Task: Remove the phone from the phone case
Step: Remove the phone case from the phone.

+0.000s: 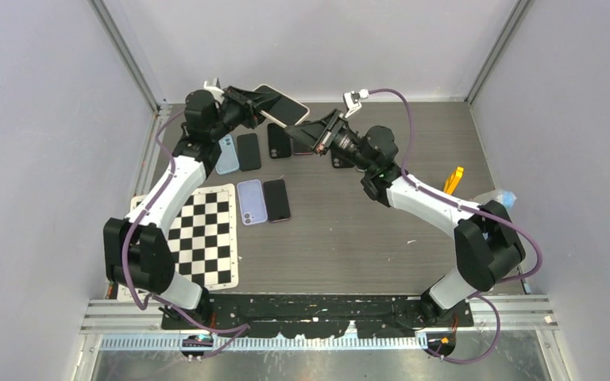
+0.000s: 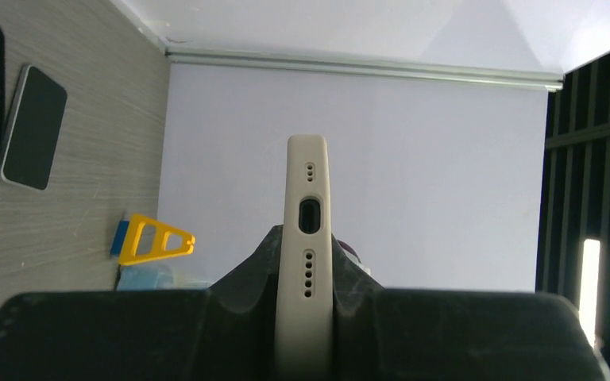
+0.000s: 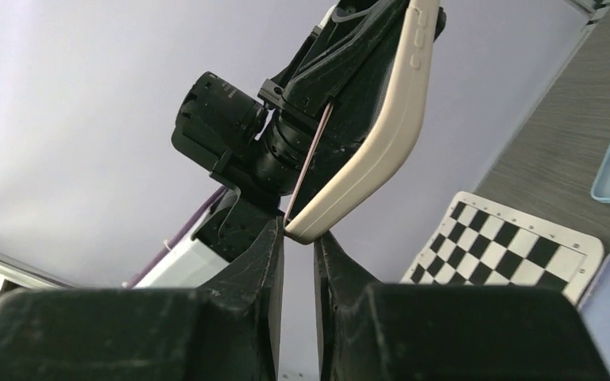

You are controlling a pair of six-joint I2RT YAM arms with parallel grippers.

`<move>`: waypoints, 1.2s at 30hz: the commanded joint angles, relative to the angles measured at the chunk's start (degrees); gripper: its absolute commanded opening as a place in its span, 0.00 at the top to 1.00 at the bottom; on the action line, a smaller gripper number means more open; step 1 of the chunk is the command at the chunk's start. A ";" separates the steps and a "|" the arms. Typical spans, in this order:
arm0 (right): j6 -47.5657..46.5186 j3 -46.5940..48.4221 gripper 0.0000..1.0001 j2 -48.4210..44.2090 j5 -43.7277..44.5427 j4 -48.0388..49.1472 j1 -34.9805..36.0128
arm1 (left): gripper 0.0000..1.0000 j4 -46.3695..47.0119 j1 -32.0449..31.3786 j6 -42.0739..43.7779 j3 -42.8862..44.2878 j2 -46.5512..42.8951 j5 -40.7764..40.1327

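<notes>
A phone in a beige phone case (image 1: 283, 104) hangs in the air over the back of the table. My left gripper (image 1: 258, 107) is shut on it. In the left wrist view the case's bottom edge (image 2: 307, 238), with port and speaker holes, stands upright between the jaws of my left gripper (image 2: 307, 262). My right gripper (image 1: 306, 135) meets the case from the right. In the right wrist view my right gripper (image 3: 300, 232) pinches the lower corner of the bent case (image 3: 381, 135). A thin pink phone edge (image 3: 310, 163) shows apart from the case.
Several phones and cases lie on the table below, among them a black phone (image 1: 248, 151), a light blue case (image 1: 252, 201) and a dark phone (image 1: 276, 200). A checkerboard mat (image 1: 202, 234) lies front left. A yellow stand (image 1: 453, 179) sits at the right.
</notes>
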 commanded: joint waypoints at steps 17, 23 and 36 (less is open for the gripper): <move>-30.46 -4.83 0.86 -0.41 -2.63 -13.27 -5.08 | 1.00 9.37 -0.45 -8.49 -0.25 -4.36 2.85; -27.45 -7.93 0.33 -6.57 -6.22 -5.30 -4.97 | 1.00 9.05 -0.48 -5.12 0.47 -4.07 2.16; -7.26 -0.71 0.29 -5.76 -5.82 7.13 -3.27 | 1.00 10.53 -0.78 -5.55 1.50 -2.48 3.56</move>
